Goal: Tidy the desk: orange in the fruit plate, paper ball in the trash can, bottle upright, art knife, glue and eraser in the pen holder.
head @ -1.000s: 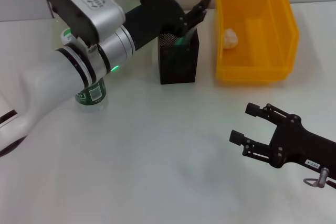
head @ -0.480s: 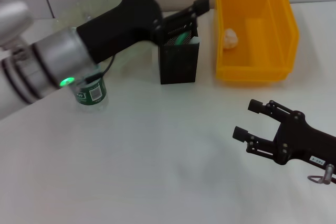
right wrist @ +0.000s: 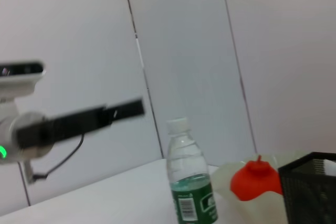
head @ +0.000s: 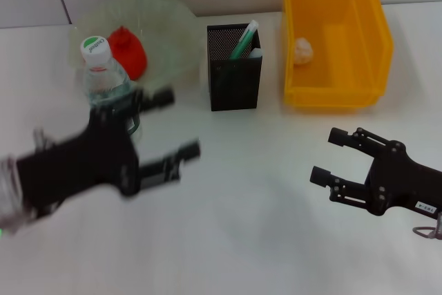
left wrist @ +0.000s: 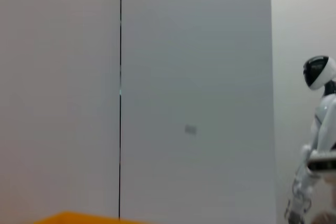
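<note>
The orange (head: 126, 52) lies on the glass fruit plate (head: 155, 12) at the back left. Just in front of it the bottle (head: 103, 77) stands upright, white cap on top; it also shows in the right wrist view as bottle (right wrist: 189, 184) beside the orange (right wrist: 257, 178). The black mesh pen holder (head: 235, 70) holds a green-handled tool (head: 243, 39) and a white item. The paper ball (head: 302, 49) rests inside the yellow trash can (head: 373, 25). My left gripper (head: 178, 124) is open and empty, blurred, just right of the bottle. My right gripper (head: 327, 155) is open and empty at the near right.
The left wrist view shows only a wall, a strip of the yellow bin (left wrist: 79, 216) and a white robot (left wrist: 317, 129) far off. The left arm (right wrist: 79, 121) shows in the right wrist view to the left of the bottle.
My left arm has swung away from above the pen holder, back toward the near left, uncovering the plate, orange and bottle. The right gripper has barely shifted.
</note>
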Controlling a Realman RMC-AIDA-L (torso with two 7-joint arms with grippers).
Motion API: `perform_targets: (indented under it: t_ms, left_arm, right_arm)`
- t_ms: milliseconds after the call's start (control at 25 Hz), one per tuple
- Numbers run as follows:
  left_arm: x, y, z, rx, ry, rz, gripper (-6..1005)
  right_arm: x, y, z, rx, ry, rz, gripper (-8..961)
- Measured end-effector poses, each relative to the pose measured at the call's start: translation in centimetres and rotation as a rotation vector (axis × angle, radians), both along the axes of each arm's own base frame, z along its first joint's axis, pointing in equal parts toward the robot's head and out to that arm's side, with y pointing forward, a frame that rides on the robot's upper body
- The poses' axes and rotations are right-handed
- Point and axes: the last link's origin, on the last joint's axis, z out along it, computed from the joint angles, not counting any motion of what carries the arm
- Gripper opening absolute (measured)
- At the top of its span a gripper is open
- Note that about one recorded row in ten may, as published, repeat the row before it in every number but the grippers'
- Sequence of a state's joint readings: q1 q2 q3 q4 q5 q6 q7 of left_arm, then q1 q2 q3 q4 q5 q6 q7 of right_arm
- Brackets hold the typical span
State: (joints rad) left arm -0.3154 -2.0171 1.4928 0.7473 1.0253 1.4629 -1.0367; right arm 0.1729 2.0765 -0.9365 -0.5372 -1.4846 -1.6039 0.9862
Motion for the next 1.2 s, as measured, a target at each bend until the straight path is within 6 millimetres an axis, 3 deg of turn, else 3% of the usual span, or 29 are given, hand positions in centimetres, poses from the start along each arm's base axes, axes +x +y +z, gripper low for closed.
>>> perform_targets:
  t_ms: [40, 80, 120, 160, 280, 360, 560, 640, 1200]
  left_arm:
    - [-1.6, -1.5, -0.1, 0.006, 0.029, -0.002, 811]
    - [-1.6, -1.5, -0.1, 0.006, 0.029, -0.002, 811]
    - [-4.2, -3.7, -0.9, -0.011, 0.090, 0.025, 811]
    - [-5.6, -4.5, -1.4, -0.017, 0.113, 0.063, 811]
    - [-5.6, -4.5, -1.4, -0.017, 0.113, 0.063, 811]
    - [-8.5, -5.2, -2.1, 0.004, 0.121, 0.193, 811]
    - [-8.9, -5.2, -2.4, 0.002, 0.123, 0.223, 811]
    - [-8.9, -5.0, -3.6, -0.006, 0.150, 0.233, 811]
    - [-8.6, -4.0, -3.3, 0.010, 0.146, 0.238, 811]
  right_arm:
    - [-0.2, -0.1, -0.1, -0.007, 0.004, 0.011, 820]
    - [-0.3, -0.1, -0.1, -0.013, 0.004, 0.018, 820]
    - [-0.3, -0.1, -0.1, -0.013, 0.004, 0.018, 820]
    - [-0.4, -0.2, -0.3, -0.027, -0.002, 0.031, 820]
    - [-0.5, -0.1, -0.5, -0.039, -0.008, 0.040, 820]
    - [-0.7, 0.1, -0.7, -0.049, -0.012, 0.049, 820]
    - [-1.0, 0.4, -0.7, -0.050, -0.013, 0.058, 820]
    - [-1.0, 0.5, -0.8, -0.050, -0.015, 0.060, 820]
    - [-1.2, 1.3, -1.0, -0.048, -0.025, 0.062, 820]
